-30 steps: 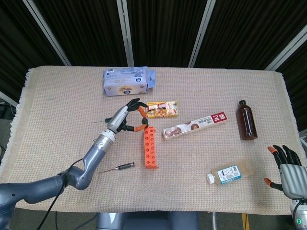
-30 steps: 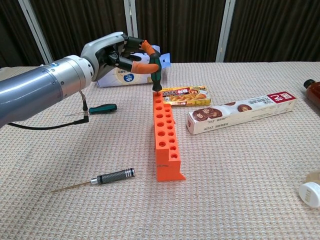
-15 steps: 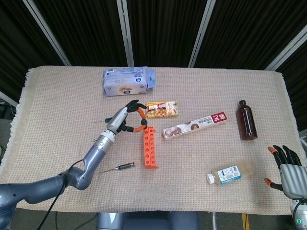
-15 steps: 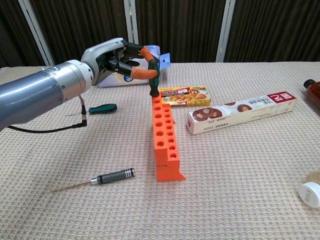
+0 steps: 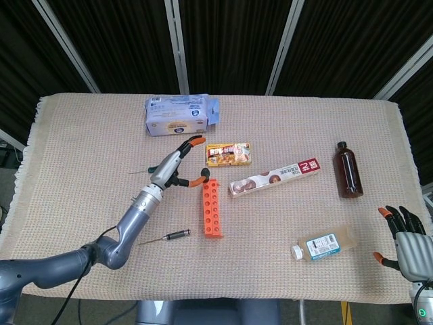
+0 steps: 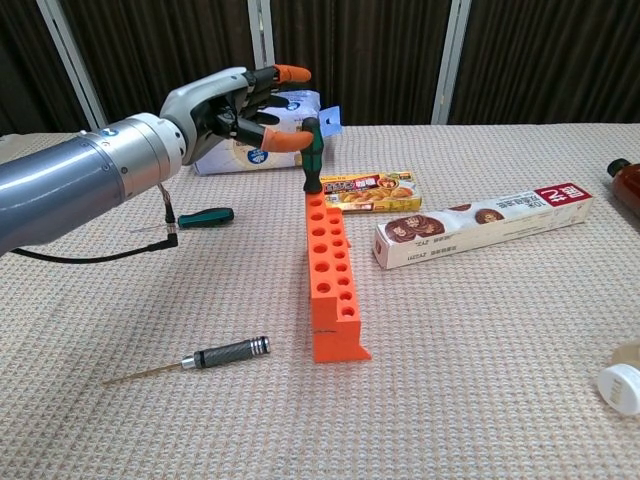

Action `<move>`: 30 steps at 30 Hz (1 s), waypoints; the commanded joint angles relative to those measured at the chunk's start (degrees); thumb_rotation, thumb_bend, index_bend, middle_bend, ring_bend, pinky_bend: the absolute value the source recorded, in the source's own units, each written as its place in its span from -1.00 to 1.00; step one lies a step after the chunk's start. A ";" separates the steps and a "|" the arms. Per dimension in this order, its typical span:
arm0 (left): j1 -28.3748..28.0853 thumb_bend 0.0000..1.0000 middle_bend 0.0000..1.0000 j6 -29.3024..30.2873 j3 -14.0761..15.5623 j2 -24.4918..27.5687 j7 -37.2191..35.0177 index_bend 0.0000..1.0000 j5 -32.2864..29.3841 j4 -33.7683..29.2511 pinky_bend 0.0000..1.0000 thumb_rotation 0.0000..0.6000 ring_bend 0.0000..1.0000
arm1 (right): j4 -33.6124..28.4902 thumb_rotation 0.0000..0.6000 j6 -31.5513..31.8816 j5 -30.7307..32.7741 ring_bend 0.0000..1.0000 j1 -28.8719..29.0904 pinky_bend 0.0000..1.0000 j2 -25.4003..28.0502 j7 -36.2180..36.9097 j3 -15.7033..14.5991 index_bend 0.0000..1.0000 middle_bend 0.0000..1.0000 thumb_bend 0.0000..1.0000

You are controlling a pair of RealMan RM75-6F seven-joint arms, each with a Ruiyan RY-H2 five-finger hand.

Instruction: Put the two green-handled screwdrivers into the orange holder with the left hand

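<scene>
The chest view shows one green-handled screwdriver [image 6: 312, 155] standing upright in the far end hole of the orange holder [image 6: 331, 277], its handle just beside the left hand [image 6: 232, 105], whose fingers are spread apart and hold nothing; from the head view this screwdriver's handle shows end-on just beside the same left hand [image 5: 177, 166] at the far end of the holder [image 5: 210, 208]. The second green-handled screwdriver [image 6: 196, 218] lies flat on the worktop [image 6: 480, 380] to the left of the holder, partly behind the arm; in the head view only its thin tip [image 5: 139, 172] shows left of the wrist. Only the head view takes in the right hand [image 5: 404, 235], fingers apart and empty at the lower right corner, the whole brown bottle [image 5: 347, 170], the whole small clear bottle with a blue label [image 5: 325, 245] and the whole blue-and-white packet [image 5: 178, 116]. A black-handled screwdriver [image 6: 205, 358] lies near the holder's near end. The long white box [image 6: 482, 225] carries a red patch with white writing too small to read; the print on the yellow box [image 6: 368, 188] cannot be made out either.
</scene>
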 commanded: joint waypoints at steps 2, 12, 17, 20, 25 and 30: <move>0.58 -0.08 -1.00 1.84 0.09 0.98 0.69 -0.87 1.43 -0.87 -0.89 1.00 -1.00 | -0.01 1.00 0.08 -0.13 -0.91 -0.02 -0.76 0.04 0.02 -0.03 -0.73 -0.79 -1.00; 4.35 0.04 -1.00 7.46 3.16 8.97 18.09 -0.51 2.52 -3.90 -0.89 1.00 -1.00 | 0.32 1.00 0.06 -0.73 -0.91 0.26 -0.76 0.02 0.56 -0.02 -0.73 -0.79 -1.00; 5.25 0.05 -1.00 6.68 4.11 12.21 26.65 -0.45 -0.76 -5.95 -0.90 1.00 -1.00 | 0.45 1.00 -0.13 -1.06 -0.91 0.54 -0.75 -0.12 0.66 -0.03 -0.73 -0.78 -1.00; 6.01 0.04 -1.00 6.51 4.74 14.06 33.13 -0.41 -4.22 -7.16 -0.91 1.00 -1.00 | 0.46 1.00 -0.31 -1.19 -0.91 0.73 -0.75 -0.23 0.70 -0.03 -0.73 -0.78 -1.00; 5.49 -0.01 -0.98 2.47 6.96 14.46 44.77 -0.33 -13.49 -5.64 -0.91 1.00 -1.00 | 0.54 1.00 -0.52 -1.37 -0.91 0.92 -0.75 -0.28 0.78 -0.12 -0.73 -0.79 -1.00; 3.75 -0.27 -0.98 1.41 7.95 12.67 52.69 -0.31 -18.85 -3.40 -0.92 1.00 -1.00 | 0.46 1.00 -0.32 -1.43 -0.91 0.78 -0.76 -0.23 0.73 -0.24 -0.73 -0.78 -1.00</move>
